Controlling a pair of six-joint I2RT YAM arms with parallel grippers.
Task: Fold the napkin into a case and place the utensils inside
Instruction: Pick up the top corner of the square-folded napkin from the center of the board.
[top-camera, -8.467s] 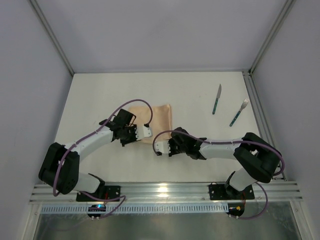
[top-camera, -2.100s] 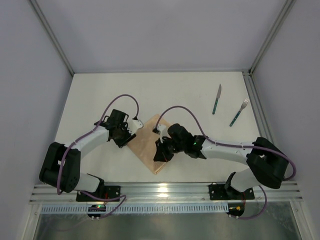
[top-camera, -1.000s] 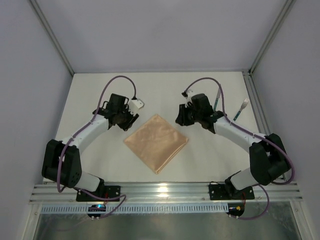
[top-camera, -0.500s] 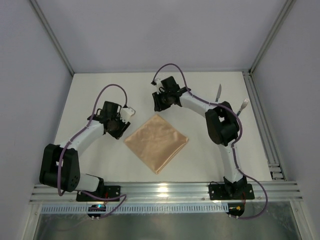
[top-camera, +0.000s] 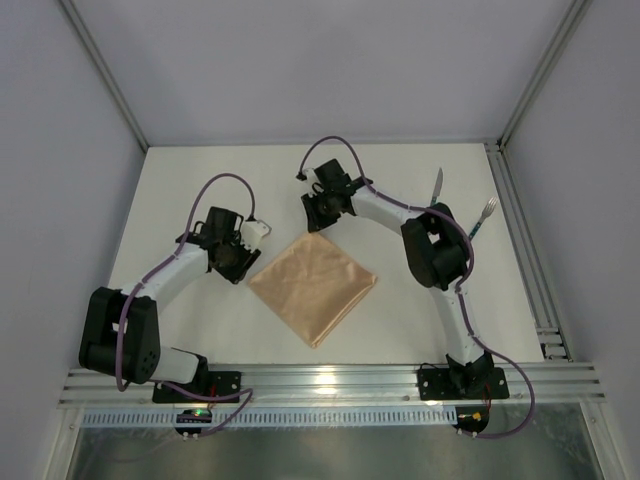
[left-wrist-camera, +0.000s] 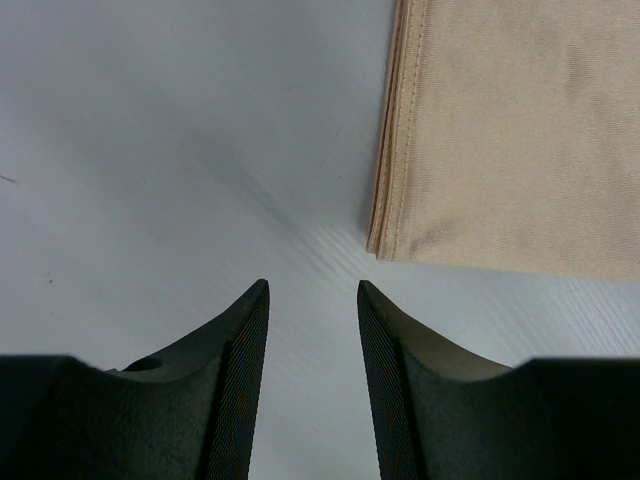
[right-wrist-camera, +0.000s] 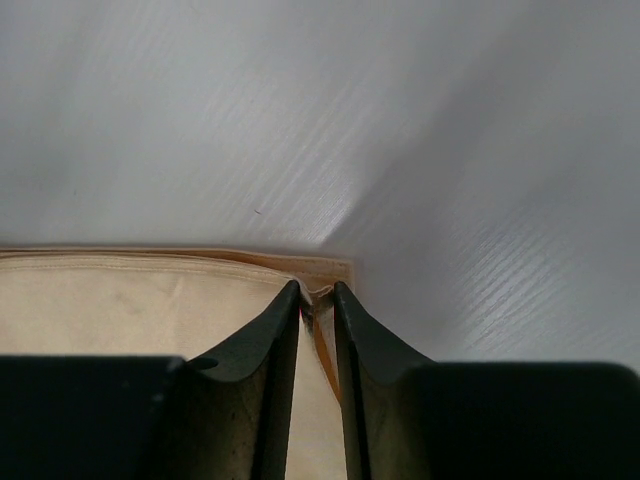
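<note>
**Right gripper's got the far corner, left one is waiting**

We're looking at the thin peach-orange cloth napkin (top-camera: 312, 287) lying flat in the middle of the white worktop (top-camera: 200, 180). It's folded into a smaller square and turned so it sits like a diamond. In the left wrist view we can see several stacked layers along its edge.

The right gripper (right-wrist-camera: 316, 292) is down at the napkin's far corner. Its fingers are almost together, with just a sliver of gap, and the cloth edge at that corner is pinched between the tips.

The left gripper (left-wrist-camera: 312, 292) is by the napkin's left corner, with its fingers spread a moderate way apart. It isn't holding anything. There's bare worktop between the tips, and the corner sits just ahead of them and slightly to one side, not touching.

Off on the far right, the slim knife with the teal-green handle (top-camera: 438, 182) and the matching fork (top-camera: 482, 217) lie on the worktop well apart from the napkin, both partly hidden behind the right arm.
</note>
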